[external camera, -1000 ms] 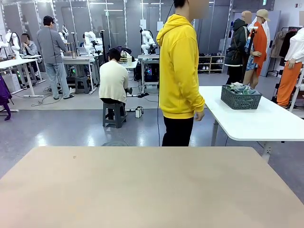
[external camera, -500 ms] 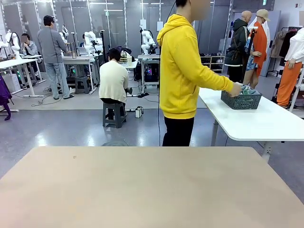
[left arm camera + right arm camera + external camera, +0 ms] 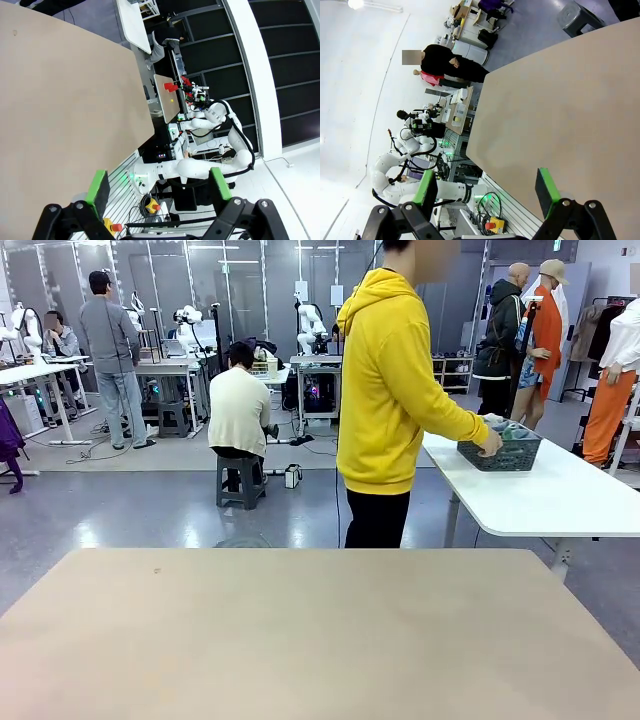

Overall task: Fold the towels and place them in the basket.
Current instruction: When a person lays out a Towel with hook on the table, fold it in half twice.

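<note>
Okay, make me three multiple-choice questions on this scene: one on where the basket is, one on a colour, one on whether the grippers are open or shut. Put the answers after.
1. Where is the basket?
A. on the tan table nearest the robot
B. at the white table on the right
C. on the floor

2. What colour is the hoodie of the person touching the basket?
A. yellow
B. red
C. blue

3. How do the left gripper and the right gripper stand?
A. both shut on towels
B. both open, holding nothing
C. one open, one shut

Answers:
1 B: the basket is at the white table's end, with the person's hand on its rim.
2 A: the hoodie is plainly yellow.
3 B: in each wrist view the green pads stand wide apart with nothing between them.
</note>
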